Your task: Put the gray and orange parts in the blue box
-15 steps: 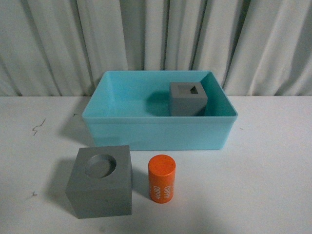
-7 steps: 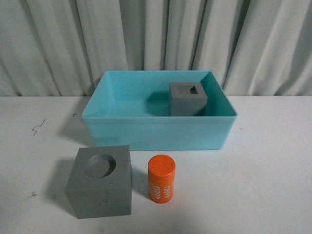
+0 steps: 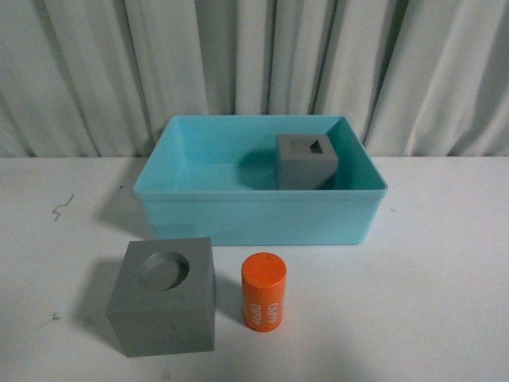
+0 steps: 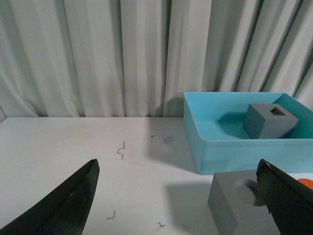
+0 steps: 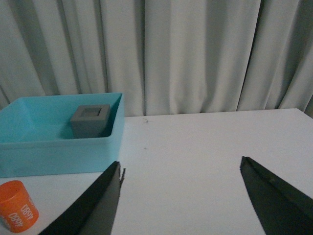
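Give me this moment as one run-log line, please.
in blue box: gray cube with rectangular recess | on table: gray cube with round recess, orange cylinder | left gripper: open | right gripper: open

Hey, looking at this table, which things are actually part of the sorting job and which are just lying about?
Part of the job: blue box; gray cube with rectangular recess, already inside it; gray cube with round recess, on the table; orange cylinder beside it.
Just lying about: small dark marks on the white table; curtain behind.
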`<state>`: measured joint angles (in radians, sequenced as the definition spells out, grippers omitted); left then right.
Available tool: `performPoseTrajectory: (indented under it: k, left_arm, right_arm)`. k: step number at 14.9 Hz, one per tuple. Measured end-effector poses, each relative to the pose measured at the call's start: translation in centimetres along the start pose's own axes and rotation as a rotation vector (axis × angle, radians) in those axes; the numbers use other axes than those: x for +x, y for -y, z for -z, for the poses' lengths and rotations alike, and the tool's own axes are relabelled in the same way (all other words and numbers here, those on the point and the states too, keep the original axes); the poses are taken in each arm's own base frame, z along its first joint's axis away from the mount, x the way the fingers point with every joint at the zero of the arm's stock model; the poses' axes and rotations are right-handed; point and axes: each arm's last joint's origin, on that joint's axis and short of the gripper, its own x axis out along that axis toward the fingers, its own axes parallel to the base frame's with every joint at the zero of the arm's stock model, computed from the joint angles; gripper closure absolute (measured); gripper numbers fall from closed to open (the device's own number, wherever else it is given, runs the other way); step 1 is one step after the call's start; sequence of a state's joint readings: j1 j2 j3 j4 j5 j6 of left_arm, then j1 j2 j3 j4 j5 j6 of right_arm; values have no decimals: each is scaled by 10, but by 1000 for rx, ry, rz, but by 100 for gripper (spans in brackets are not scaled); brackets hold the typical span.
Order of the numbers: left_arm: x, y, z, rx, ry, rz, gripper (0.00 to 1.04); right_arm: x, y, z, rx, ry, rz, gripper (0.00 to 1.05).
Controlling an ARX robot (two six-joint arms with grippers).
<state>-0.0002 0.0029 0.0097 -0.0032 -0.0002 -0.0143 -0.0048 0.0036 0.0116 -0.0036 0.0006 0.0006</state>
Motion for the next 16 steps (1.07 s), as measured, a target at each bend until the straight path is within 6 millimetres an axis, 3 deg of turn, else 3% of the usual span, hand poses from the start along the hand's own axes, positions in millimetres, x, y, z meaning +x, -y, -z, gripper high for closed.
performPoseTrajectory:
  k: [2, 3, 5, 6, 7, 8, 11, 13, 16]
  left_arm:
    - [0, 0, 0, 0, 0, 0, 7]
    - [0, 0, 0, 0, 0, 0, 7]
    - [0, 0, 2, -7, -40, -6, 7]
    - [1, 3, -1, -48, -345, -50, 7]
    - [13, 11, -11, -65, -597, -65, 7]
    - [28, 21, -16, -83, -679, -59, 7]
    - [78, 61, -13, -85, -753, 12, 7]
    - [101, 88, -2, -51, -783, 65, 7]
    - [126, 111, 10, -33, -803, 88, 7]
  right_arm:
    - [0, 0, 0, 0, 0, 0, 10]
    - [0, 0, 0, 0, 0, 0, 5]
    - [0, 0, 0, 0, 0, 0, 6]
    - [0, 0, 0, 0, -1, 2, 6]
    - [0, 0, 0, 0, 0, -1, 6]
    - [0, 0, 0, 0, 0, -1, 6]
    - [0, 0, 0, 0, 0, -1, 6]
    - [0, 0, 0, 0, 0, -1, 6]
    - [0, 0, 0, 0, 0, -1, 6]
